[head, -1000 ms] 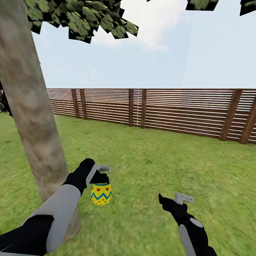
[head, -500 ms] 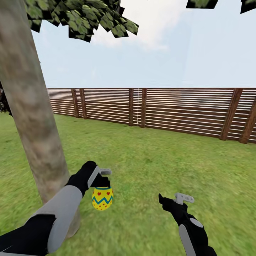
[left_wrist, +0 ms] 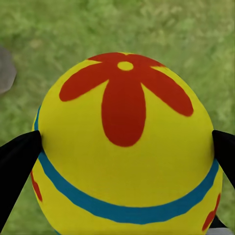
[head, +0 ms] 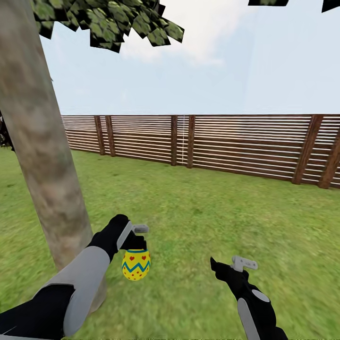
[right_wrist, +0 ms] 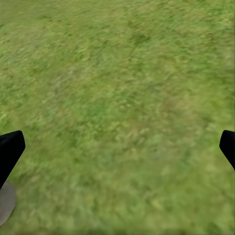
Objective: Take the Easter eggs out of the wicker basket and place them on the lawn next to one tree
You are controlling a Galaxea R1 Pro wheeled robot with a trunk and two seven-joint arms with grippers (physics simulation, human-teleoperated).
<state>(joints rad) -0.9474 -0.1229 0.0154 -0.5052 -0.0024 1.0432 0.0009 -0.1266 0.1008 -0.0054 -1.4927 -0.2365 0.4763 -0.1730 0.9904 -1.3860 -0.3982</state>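
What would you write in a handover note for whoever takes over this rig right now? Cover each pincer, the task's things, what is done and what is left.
Left pincer: shut on one Easter egg, held above the lawn beside the tree.
Right pincer: open, holding nothing, over grass.
Done: this egg has been brought to the tree.
Left: set it down by the trunk. The basket and the other eggs are out of view, so check them.

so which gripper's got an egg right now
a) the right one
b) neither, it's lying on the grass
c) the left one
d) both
c) The left gripper is shut on the yellow egg beside the tree; the left wrist view shows its fingers pressed against both sides of the egg, while the right gripper is open with nothing but lawn between its fingers.
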